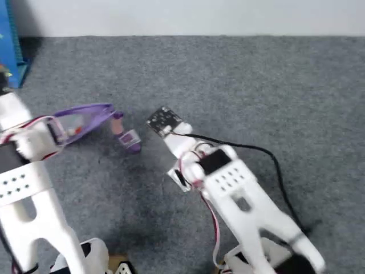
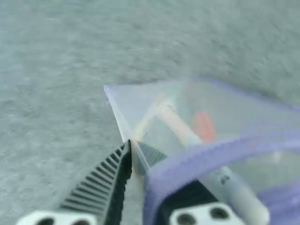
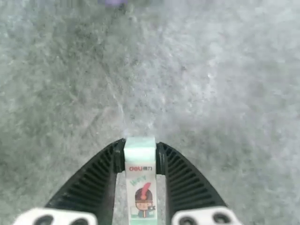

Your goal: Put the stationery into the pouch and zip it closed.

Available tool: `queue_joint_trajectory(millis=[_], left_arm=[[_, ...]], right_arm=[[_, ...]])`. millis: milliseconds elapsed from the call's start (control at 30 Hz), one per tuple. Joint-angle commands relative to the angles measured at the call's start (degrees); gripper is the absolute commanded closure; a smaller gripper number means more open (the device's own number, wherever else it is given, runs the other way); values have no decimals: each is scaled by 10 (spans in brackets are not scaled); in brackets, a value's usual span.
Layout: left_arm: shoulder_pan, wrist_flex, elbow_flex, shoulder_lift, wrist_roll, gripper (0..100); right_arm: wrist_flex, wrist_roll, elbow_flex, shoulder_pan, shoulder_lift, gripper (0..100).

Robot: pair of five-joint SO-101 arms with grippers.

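Note:
A clear pouch [image 1: 85, 119] with a purple zip band hangs tilted at the left of the grey mat, and my left gripper [image 1: 57, 132] is shut on its edge. In the left wrist view, the pouch [image 2: 187, 117] holds a white pen [image 2: 187, 137] and an orange piece, with my left gripper [image 2: 133, 157] pinching its clear corner. A small purple and white piece [image 1: 130, 140] lies by the pouch's free end. My right gripper [image 3: 139, 150] is shut on a white and green eraser [image 3: 139, 183] above bare mat. In the high view this gripper [image 1: 178, 176] sits mid-table, to the right of the pouch.
A blue box [image 1: 10, 51] stands at the far left edge. A white wall [image 1: 182, 17] bounds the mat at the back. A black cable [image 1: 268, 162] trails from the right arm towards the front right. Open grey mat [image 1: 274, 85] lies to the right.

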Motion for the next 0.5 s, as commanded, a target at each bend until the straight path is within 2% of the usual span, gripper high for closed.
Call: queue_joint_trajectory(millis=[0,233,467], left_arm=[[72,7,-11,-12,3,987],[164,51,-81,-11,-16,987],[169,49,-57,-8,-17,987]], right_arm=[[26,-5,11,9,-129,991],[45,-41,33,7,-314,991],[4,-42,33,5,-429,991]])
